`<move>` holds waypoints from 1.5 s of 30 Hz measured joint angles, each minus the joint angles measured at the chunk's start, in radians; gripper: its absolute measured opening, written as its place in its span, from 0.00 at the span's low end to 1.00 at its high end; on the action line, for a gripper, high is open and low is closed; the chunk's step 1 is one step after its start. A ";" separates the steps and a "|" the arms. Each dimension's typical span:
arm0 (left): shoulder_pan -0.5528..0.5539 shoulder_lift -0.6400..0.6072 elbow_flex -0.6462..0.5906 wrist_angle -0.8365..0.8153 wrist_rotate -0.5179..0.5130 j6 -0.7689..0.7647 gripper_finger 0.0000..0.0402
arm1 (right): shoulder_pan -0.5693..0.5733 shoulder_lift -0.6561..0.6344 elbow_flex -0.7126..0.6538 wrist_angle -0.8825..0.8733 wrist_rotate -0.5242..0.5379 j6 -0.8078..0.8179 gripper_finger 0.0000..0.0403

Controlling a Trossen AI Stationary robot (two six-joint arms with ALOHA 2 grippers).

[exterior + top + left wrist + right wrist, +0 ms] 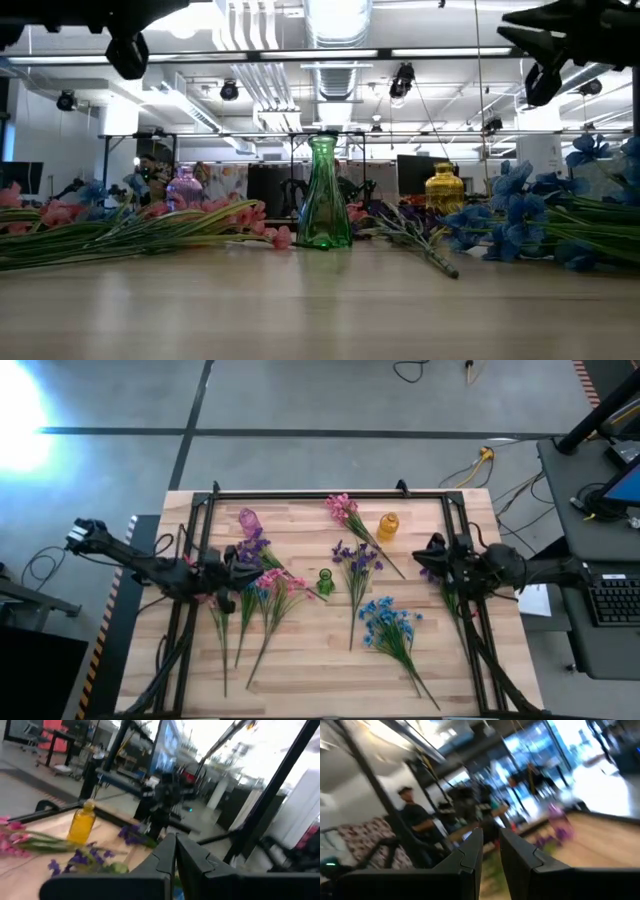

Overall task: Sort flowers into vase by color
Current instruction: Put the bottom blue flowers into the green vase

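Three small vases stand upright on the wooden table: a purple vase (248,520), a green vase (325,581) and an amber vase (387,526). Flowers lie flat around them: a pink sprig (348,516), a purple sprig (355,563), a blue sprig (390,624), and mixed pink, blue and purple sprigs (262,588) at the left. My left gripper (241,564) hangs shut above the left sprigs, pointing level. My right gripper (427,553) hangs above the table's right side, its fingers (470,845) a narrow gap apart with nothing between them. Purple blossoms (428,572) lie beneath it.
A black frame (320,493) runs along the table's far edge and down both sides. In the low view both grippers hang high above the tabletop. A person (415,817) stands in the room beyond the table. Bare wood lies along the near edge (320,680).
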 joint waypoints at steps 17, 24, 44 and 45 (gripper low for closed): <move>0.000 0.263 0.359 -0.638 -0.026 -0.340 0.00 | 0.078 0.450 0.539 -0.874 -0.056 0.224 0.12; -0.001 0.366 0.426 -0.703 -0.025 -0.339 0.00 | 0.214 0.624 0.646 -1.036 -0.088 0.349 0.07; -0.042 0.410 0.497 -0.800 0.023 -0.387 0.00 | 0.553 0.879 0.865 -1.333 -0.331 0.910 0.14; -0.042 0.415 0.497 -0.791 0.023 -0.393 0.00 | 0.559 0.892 0.868 -1.330 -0.334 0.909 0.17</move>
